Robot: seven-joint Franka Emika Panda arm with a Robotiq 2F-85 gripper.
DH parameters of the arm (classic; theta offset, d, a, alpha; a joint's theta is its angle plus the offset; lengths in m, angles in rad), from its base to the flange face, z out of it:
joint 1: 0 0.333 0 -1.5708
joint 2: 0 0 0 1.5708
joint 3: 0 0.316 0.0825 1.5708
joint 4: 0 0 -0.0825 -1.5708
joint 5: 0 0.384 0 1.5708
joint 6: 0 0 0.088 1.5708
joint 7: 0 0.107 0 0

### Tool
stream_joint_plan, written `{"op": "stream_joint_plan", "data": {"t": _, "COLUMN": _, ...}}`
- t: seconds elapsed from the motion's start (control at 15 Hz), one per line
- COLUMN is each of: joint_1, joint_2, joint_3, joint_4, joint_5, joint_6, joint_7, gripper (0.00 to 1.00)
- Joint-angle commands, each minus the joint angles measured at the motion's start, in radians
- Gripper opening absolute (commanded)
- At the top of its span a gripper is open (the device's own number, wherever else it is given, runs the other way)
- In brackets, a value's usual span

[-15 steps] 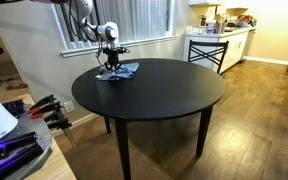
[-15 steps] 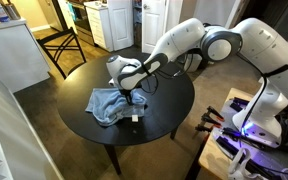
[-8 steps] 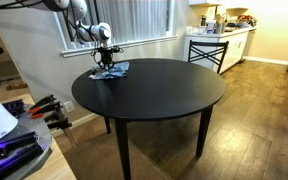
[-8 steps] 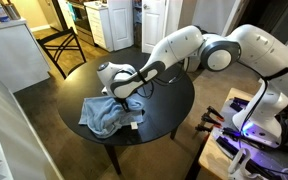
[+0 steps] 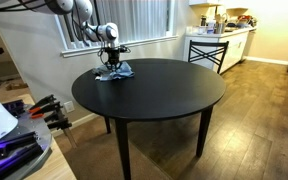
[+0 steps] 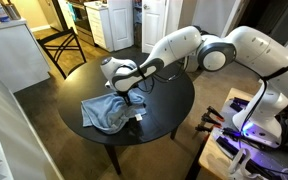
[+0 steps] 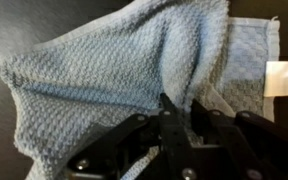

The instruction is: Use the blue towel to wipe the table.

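Blue towel [image 6: 104,112] and gripper [image 6: 131,97] had shifted slightly across tabletop since half-second before. Round black table [image 5: 159,95], smooth top. Towel waffle-woven, crumpled, lying near table rim. Gripper pinched narrow on raised towel fold.

The round black worktop [image 5: 159,95] stands on dark legs [image 5: 120,150] on a wood-plank floor [image 5: 254,120]. On it lies the blue towel [image 5: 116,71], bunched into a rumpled heap close to the rim on the window side, well apart from the opposite rim. In an exterior view the towel [image 6: 104,112] spreads wider, its loose folds reaching almost to the worktop's [image 6: 174,95] edge. In the wrist view the woven cloth [image 7: 104,80] shows a raised fold in the middle, with a white label [image 7: 284,77] at one border lying flat on the dark surface [image 7: 4,150].
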Motion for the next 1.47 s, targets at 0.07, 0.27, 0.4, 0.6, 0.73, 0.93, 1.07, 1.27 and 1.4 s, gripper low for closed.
{"op": "stream_joint_plan", "data": {"t": 0.07, "joint_1": -0.129, "joint_2": -0.011, "joint_3": -0.036, "joint_4": -0.037, "joint_5": 0.012, "joint_6": 0.058, "joint_7": -0.017, "gripper": 0.06}}
{"op": "stream_joint_plan", "data": {"t": 0.27, "joint_1": -0.204, "joint_2": -0.015, "joint_3": -0.058, "joint_4": -0.046, "joint_5": 0.008, "joint_6": 0.081, "joint_7": -0.007, "gripper": 0.06}}
{"op": "stream_joint_plan", "data": {"t": 0.4, "joint_1": -0.249, "joint_2": -0.017, "joint_3": -0.074, "joint_4": -0.05, "joint_5": 0.005, "joint_6": 0.085, "joint_7": 0.003, "gripper": 0.06}}
{"op": "stream_joint_plan", "data": {"t": 0.6, "joint_1": -0.318, "joint_2": -0.018, "joint_3": -0.093, "joint_4": -0.048, "joint_5": 0.022, "joint_6": 0.078, "joint_7": 0.026, "gripper": 0.06}}
{"op": "stream_joint_plan", "data": {"t": 0.73, "joint_1": -0.364, "joint_2": -0.016, "joint_3": -0.104, "joint_4": -0.04, "joint_5": 0.044, "joint_6": 0.064, "joint_7": 0.053, "gripper": 0.06}}
{"op": "stream_joint_plan", "data": {"t": 0.93, "joint_1": -0.434, "joint_2": -0.01, "joint_3": -0.118, "joint_4": -0.028, "joint_5": 0.105, "joint_6": 0.044, "joint_7": 0.105, "gripper": 0.06}}
{"op": "stream_joint_plan", "data": {"t": 1.07, "joint_1": -0.483, "joint_2": -0.017, "joint_3": -0.112, "joint_4": -0.039, "joint_5": 0.154, "joint_6": 0.05, "joint_7": 0.134, "gripper": 0.06}}
{"op": "stream_joint_plan", "data": {"t": 1.27, "joint_1": -0.536, "joint_2": -0.02, "joint_3": -0.107, "joint_4": -0.041, "joint_5": 0.231, "joint_6": 0.061, "joint_7": 0.193, "gripper": 0.06}}
{"op": "stream_joint_plan", "data": {"t": 1.4, "joint_1": -0.558, "joint_2": -0.024, "joint_3": -0.112, "joint_4": -0.047, "joint_5": 0.271, "joint_6": 0.077, "joint_7": 0.253, "gripper": 0.06}}
